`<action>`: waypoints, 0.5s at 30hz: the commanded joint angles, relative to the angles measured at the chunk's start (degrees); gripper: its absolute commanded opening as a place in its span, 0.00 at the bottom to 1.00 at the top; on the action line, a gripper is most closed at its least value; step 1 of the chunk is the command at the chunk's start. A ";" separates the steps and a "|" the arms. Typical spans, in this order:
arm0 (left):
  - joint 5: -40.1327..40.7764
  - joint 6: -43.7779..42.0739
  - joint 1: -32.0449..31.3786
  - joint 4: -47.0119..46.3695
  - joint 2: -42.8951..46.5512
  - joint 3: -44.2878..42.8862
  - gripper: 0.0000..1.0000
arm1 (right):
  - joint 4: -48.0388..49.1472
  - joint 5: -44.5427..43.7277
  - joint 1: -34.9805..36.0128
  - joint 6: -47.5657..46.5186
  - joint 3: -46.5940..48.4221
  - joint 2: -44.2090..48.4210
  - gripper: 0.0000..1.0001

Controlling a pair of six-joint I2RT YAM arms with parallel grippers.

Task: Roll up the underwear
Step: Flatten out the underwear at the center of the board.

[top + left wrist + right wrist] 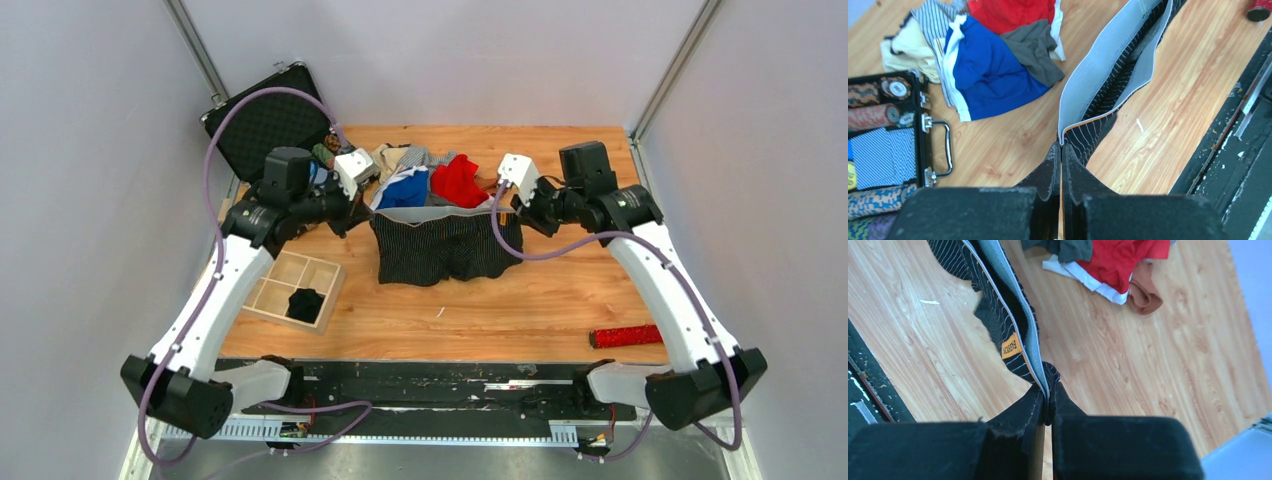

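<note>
Black-patterned underwear (445, 250) with a grey waistband hangs stretched between my two grippers above the table's middle. My left gripper (362, 203) is shut on the waistband's left corner (1061, 141). On the other side my right gripper (517, 204) is shut on the waistband's right corner (1048, 382), beside an orange label (1011, 346). The lower hem hangs above the wood. Behind it lies a pile of other underwear (425, 178): blue with white trim (985, 70), red (1118, 257), grey, beige and brown pieces.
An open black case (268, 120) with cloth rolls (878, 117) stands at the back left. A wooden divided tray (292, 288) holding a black roll sits front left. A long red stick (625, 336) lies front right near the table's black front edge.
</note>
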State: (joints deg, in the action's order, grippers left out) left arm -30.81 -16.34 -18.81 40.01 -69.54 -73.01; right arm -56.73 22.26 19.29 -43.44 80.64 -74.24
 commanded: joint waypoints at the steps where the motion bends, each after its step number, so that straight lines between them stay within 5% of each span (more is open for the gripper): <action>1: -3.17 -0.39 0.09 -0.09 5.49 -1.10 0.00 | -4.45 -2.82 3.04 1.59 3.58 5.29 0.00; 15: -4.07 -4.24 0.01 7.07 9.31 -3.16 0.00 | -11.14 -4.61 5.50 9.00 6.99 9.80 0.00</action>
State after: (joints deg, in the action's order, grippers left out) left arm -33.19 -19.62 -18.81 45.23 -61.76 -74.00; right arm -66.00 18.26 24.43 -37.47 84.77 -66.85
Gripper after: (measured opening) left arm 0.007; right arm 0.057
